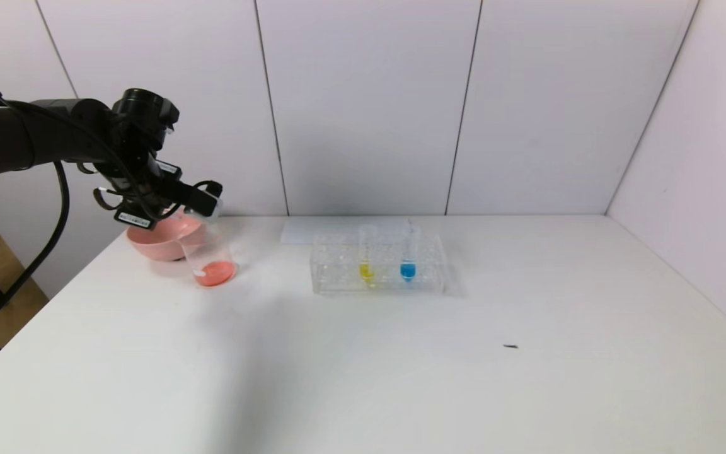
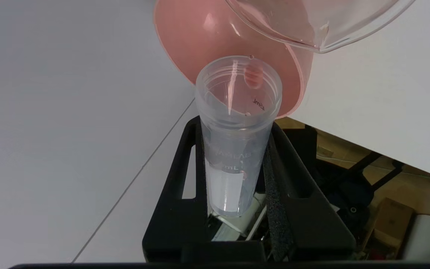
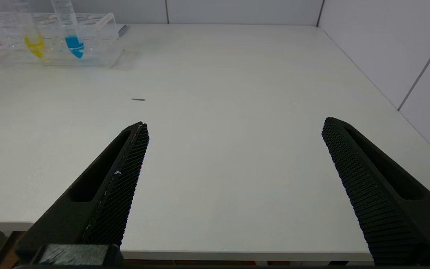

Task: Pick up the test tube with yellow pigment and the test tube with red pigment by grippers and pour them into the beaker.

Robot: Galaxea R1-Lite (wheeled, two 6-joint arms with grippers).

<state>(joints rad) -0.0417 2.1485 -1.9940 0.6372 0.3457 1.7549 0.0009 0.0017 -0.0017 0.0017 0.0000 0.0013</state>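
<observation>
My left gripper (image 1: 204,198) is shut on the test tube with red pigment (image 2: 233,149), which is tipped mouth-first over the beaker (image 1: 210,249). Only a few red drops cling inside the tube. The beaker (image 2: 312,33) stands at the table's back left with red-orange liquid pooled in its bottom. The test tube with yellow pigment (image 1: 367,255) stands upright in the clear rack (image 1: 338,280), also in the right wrist view (image 3: 32,35). My right gripper (image 3: 235,123) hangs open over the table's near edge, holding nothing, and is outside the head view.
A pink bowl (image 1: 152,243) sits just behind the beaker, touching or nearly touching it. A blue-liquid tube (image 1: 408,255) stands in the rack beside the yellow one. A small dark speck (image 1: 510,346) lies on the white table. Walls close off the back and right.
</observation>
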